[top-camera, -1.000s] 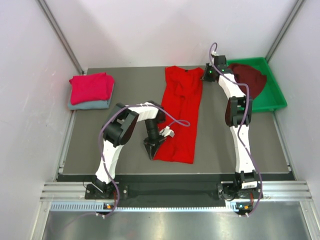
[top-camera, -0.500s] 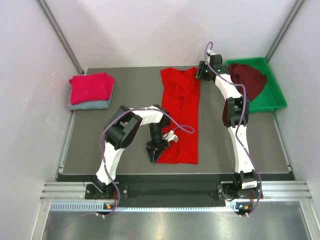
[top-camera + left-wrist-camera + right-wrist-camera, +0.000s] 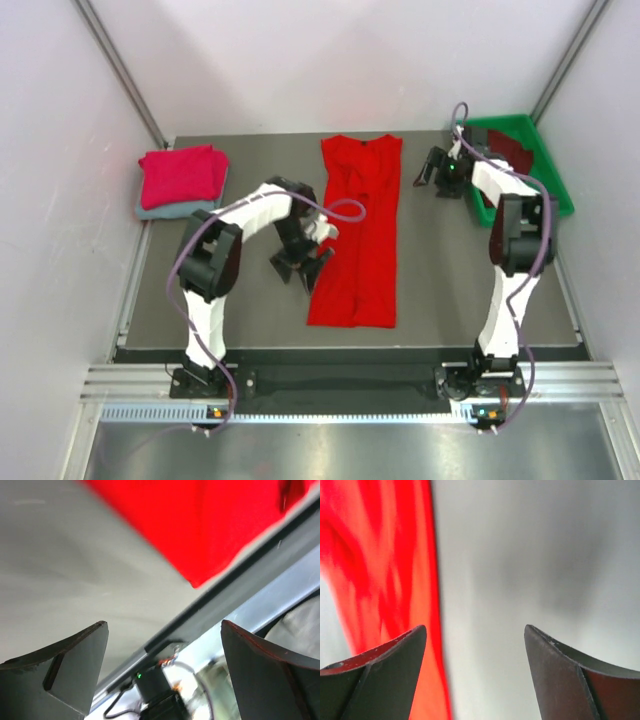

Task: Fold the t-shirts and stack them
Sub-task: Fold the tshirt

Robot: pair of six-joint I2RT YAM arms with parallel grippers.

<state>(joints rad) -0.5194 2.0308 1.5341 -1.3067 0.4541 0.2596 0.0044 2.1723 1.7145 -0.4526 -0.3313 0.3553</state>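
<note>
Found red shirt (image 3: 358, 235) folded lengthwise mid worktop (image 3: 245, 315); left end effector (image 3: 302, 268) beside it and right end effector (image 3: 437, 172) near collar, both wide open, empty.
Could pinch top layer only and undo fold; could skew next fold over wrinkled collar end.

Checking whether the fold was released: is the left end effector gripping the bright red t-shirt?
No, the left end effector is open over the bare table, and the bright red t-shirt lies clear of its fingers.

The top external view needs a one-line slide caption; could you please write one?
Open left gripper and right gripper flank the bright red t-shirt; crimson-pink shirt stacked on grey-blue shirt at left.
</note>
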